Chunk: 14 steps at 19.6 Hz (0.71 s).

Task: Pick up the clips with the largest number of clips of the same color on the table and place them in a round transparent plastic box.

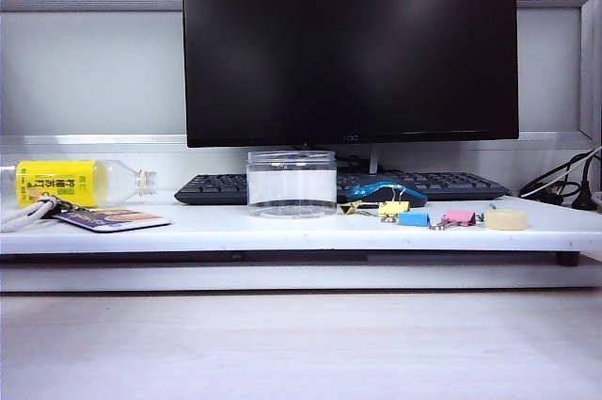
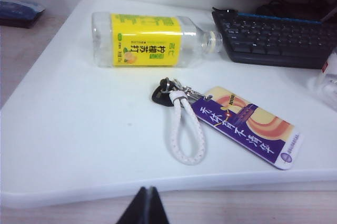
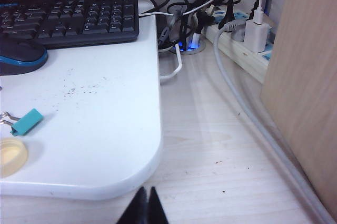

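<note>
The round transparent plastic box [image 1: 292, 184] stands upright on the white desk board [image 1: 235, 229], in front of the keyboard. Just right of it lie the pale-yellow clips [image 1: 394, 208], one of them closer to the box [image 1: 354, 206]. Neither arm shows in the exterior view. My left gripper [image 2: 147, 190] is shut and empty, hanging off the board's near edge, in front of the key tag. My right gripper [image 3: 146, 190] is also shut and empty, over the wooden table just off the board's rounded right corner. No yellow clip shows in either wrist view.
A blue clip [image 1: 413, 219], a pink clip [image 1: 460, 217] and a tape roll [image 1: 506, 219] lie right of the yellow ones. A teal clip [image 3: 26, 121] sits by the roll. A yellow-labelled bottle [image 2: 150, 40], key tag [image 2: 245, 125], keyboard [image 1: 235, 188], mouse [image 1: 386, 191], monitor and power strip [image 3: 247, 45] surround them.
</note>
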Each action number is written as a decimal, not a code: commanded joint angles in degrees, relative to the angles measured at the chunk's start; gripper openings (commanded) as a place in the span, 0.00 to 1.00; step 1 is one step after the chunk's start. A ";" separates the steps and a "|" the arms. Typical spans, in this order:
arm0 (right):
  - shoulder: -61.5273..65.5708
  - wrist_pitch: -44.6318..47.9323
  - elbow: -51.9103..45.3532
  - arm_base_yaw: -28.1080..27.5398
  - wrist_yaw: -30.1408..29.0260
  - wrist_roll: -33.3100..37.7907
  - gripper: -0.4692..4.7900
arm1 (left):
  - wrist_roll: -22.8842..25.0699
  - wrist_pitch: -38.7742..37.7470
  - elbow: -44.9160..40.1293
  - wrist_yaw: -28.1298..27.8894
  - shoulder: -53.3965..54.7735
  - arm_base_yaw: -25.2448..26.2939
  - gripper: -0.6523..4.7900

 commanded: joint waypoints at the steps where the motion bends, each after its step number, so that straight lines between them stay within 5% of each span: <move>1: -0.11 0.37 0.04 0.09 -0.02 0.07 0.09 | 0.02 -1.05 -0.15 0.26 -0.17 -0.04 0.11; 10: -0.11 -0.63 0.04 0.24 -0.04 1.79 0.09 | 0.00 -1.05 -0.15 0.26 -0.17 -0.04 0.11; 12: -0.11 -0.68 0.04 0.24 -1.44 6.71 0.09 | 0.00 -1.05 -0.15 0.33 -0.17 -0.04 0.11; 14: -0.11 -0.85 0.07 0.24 -6.19 18.93 0.09 | -0.04 -1.05 -0.15 0.42 -0.17 -0.04 0.11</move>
